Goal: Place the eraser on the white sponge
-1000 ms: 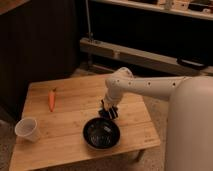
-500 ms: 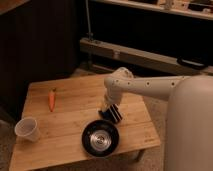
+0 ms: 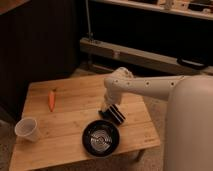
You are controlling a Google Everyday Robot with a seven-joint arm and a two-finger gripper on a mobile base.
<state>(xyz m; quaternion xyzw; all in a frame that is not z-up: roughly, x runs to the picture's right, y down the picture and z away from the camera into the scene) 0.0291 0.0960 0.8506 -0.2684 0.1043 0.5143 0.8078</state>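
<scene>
My gripper [image 3: 116, 115], black with a pale stripe, is held above the wooden table [image 3: 70, 100] just behind the right rim of the round black pan [image 3: 101, 138]. It hangs at the end of the white arm [image 3: 145, 86], with no eraser at it. The white sponge does not show; no blue pad is visible around the gripper.
An orange carrot [image 3: 51, 99] lies on the left part of the table. A white paper cup [image 3: 27, 129] stands near the front left corner. The table's right edge is close to the gripper. Dark shelving stands behind.
The gripper has not moved. The gripper's striped face now shows more clearly. The carrot and cup have not moved; the pan has shifted slightly to the front.
</scene>
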